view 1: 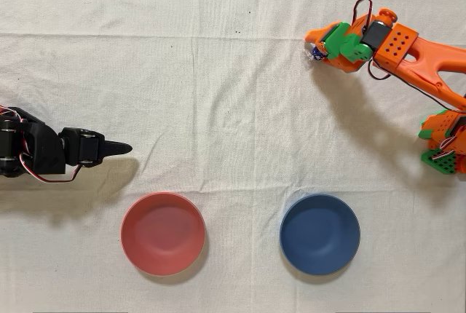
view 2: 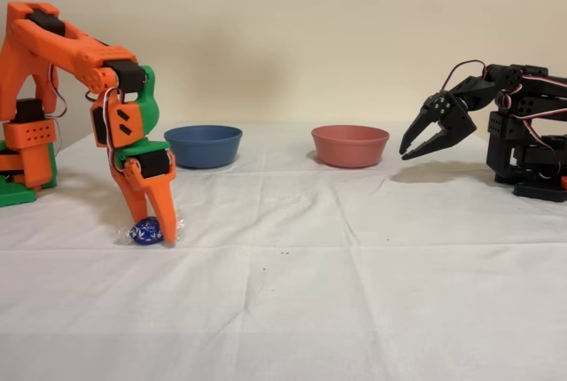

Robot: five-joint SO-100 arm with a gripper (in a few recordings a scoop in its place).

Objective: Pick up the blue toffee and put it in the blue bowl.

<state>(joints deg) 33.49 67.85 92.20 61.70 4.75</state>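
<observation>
The blue toffee [view 2: 145, 232], wrapped in shiny dark-blue foil, lies on the white cloth at the left of the fixed view. My orange gripper [view 2: 151, 234] points straight down with its fingers part open around the toffee, which rests on the cloth. From above, only a bit of the toffee [view 1: 316, 53] peeks out at the tip of the gripper [view 1: 319, 51], at the upper right. The blue bowl [view 1: 320, 234] sits well apart from it near the front edge, and appears behind the gripper in the fixed view [view 2: 203, 145].
A pink-red bowl [view 1: 162, 233] stands to the left of the blue bowl in the overhead view. The idle black arm [view 1: 51, 153] reaches in from the left edge there. Wrinkled white cloth [view 1: 218, 109] covers the table.
</observation>
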